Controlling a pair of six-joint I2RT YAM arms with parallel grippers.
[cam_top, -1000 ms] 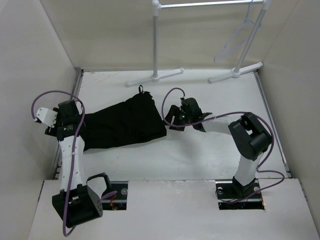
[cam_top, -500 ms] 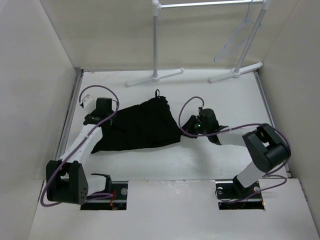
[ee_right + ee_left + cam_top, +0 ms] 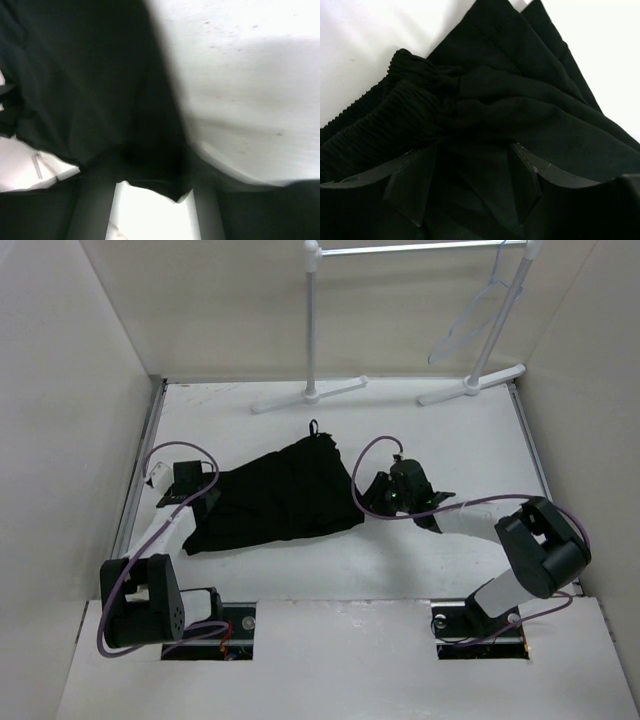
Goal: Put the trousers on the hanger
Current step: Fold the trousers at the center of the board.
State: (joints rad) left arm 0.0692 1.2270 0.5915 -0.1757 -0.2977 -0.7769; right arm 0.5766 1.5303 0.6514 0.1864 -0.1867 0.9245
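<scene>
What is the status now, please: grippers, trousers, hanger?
Left gripper part open on bunched trousers. Right gripper at their other edge, grip unclear. Hanger on the rack, apart from both.

matt black cloth trousers (image 3: 275,495), finely ribbed waistband (image 3: 380,115); thin translucent plastic hanger (image 3: 465,325); matt white table (image 3: 450,440)

Black trousers (image 3: 275,495) lie bunched on the table (image 3: 440,430); pale hanger (image 3: 465,322) hangs from rack (image 3: 312,330).
</scene>
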